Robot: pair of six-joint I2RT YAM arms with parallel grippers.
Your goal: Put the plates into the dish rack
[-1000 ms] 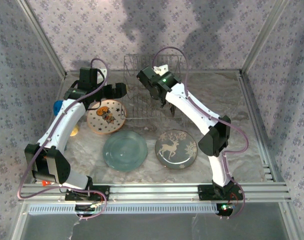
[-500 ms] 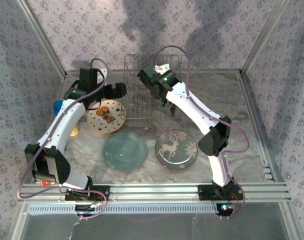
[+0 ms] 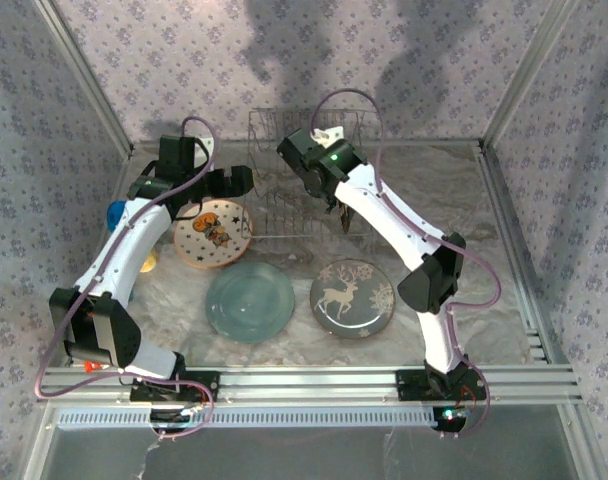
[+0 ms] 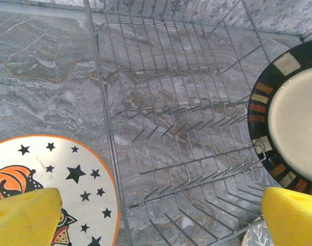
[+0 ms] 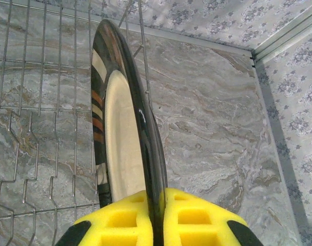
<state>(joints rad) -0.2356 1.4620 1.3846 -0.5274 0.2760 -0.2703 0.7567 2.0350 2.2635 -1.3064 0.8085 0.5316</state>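
Top external gives me the grey marbled table (image 3: 454,200) with the dish rack (image 3: 269,140) at its far middle. Three plates lie flat on the table on the near side of the rack: the star plate (image 3: 212,233) at left, the teal plate (image 3: 250,301) nearer, and the deer plate (image 3: 351,297) to its right. A blue cup (image 3: 115,212) sits at the far left. From the right wrist I see the black plate (image 5: 122,128) upright on edge over the rack's right end, with the right gripper (image 5: 157,215) pinching its rim between the yellow pads. I cannot tell whether it sits between prongs. From the left wrist I see its cream centre and orange-banded rim, bare rack wires, and the star plate just beside the rack's left edge. The left gripper (image 4: 158,220) is spread wide and holds nothing.
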